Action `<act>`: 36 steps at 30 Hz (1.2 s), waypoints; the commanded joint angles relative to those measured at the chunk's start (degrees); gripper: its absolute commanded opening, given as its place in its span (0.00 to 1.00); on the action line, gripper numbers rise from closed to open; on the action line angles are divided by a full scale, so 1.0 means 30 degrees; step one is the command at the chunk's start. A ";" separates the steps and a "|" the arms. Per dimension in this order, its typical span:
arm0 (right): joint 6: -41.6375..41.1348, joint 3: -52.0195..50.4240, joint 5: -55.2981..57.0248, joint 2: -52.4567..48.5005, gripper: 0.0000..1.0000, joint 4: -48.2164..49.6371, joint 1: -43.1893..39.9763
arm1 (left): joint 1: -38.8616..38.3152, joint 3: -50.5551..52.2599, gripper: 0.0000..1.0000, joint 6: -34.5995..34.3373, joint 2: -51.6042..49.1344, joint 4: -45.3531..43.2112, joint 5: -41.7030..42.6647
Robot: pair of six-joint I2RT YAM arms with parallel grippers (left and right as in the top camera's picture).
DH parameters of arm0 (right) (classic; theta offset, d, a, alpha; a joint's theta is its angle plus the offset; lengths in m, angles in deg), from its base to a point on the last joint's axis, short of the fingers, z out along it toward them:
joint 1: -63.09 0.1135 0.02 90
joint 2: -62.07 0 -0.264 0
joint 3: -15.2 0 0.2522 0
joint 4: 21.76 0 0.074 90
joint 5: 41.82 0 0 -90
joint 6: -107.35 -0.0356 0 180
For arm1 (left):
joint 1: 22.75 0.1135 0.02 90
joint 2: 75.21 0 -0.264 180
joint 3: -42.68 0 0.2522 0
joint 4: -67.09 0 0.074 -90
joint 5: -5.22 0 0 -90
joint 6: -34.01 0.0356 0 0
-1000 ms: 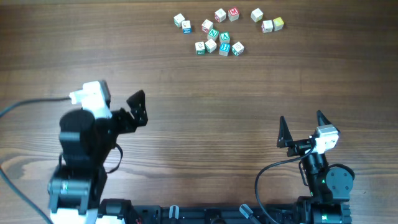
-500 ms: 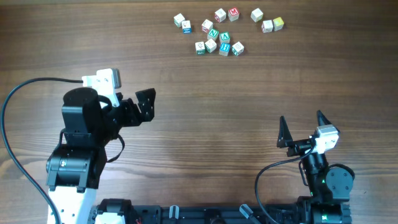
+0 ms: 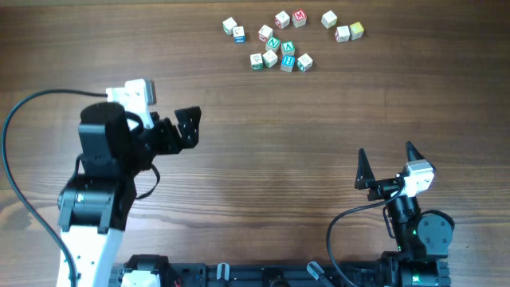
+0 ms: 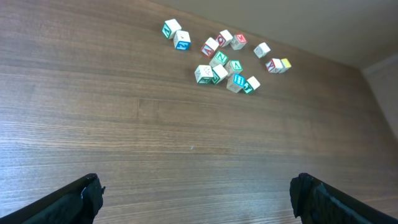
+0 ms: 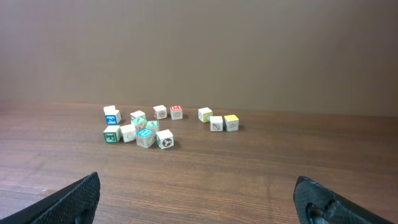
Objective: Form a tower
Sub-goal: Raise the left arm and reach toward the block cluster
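Note:
Several small wooden letter cubes (image 3: 279, 46) lie loose in a single layer at the far middle of the table, also seen in the left wrist view (image 4: 225, 57) and the right wrist view (image 5: 146, 134). No tower is in view. My left gripper (image 3: 186, 130) hovers open over bare wood at the left, well short of the cubes; its jaws (image 4: 196, 190) stand wide with nothing between them. My right gripper (image 3: 386, 161) sits open near the front right, far from the cubes, and it too holds nothing (image 5: 198, 186).
Two cubes, one white and one yellow (image 3: 349, 31), lie at the cluster's right end. The wooden table (image 3: 271, 159) stretches bare between the grippers and the cubes. A black cable (image 3: 16, 135) loops at the left arm's side.
My left arm has shifted its gripper toward the far right, closer to the cubes. The right arm and the cubes have not moved.

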 commanded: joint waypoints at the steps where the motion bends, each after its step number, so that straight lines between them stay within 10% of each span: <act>1: -0.0248 -0.0015 0.0175 0.0066 1.00 0.0058 -0.0080 | -0.0087 -0.1523 1.00 0.0328 -0.1566 0.0335 0.0168; 36: -0.0255 -0.0015 0.0175 0.0066 1.00 0.0058 -0.0080 | -0.1821 -0.7730 1.00 0.1268 -0.9544 0.0736 -0.1566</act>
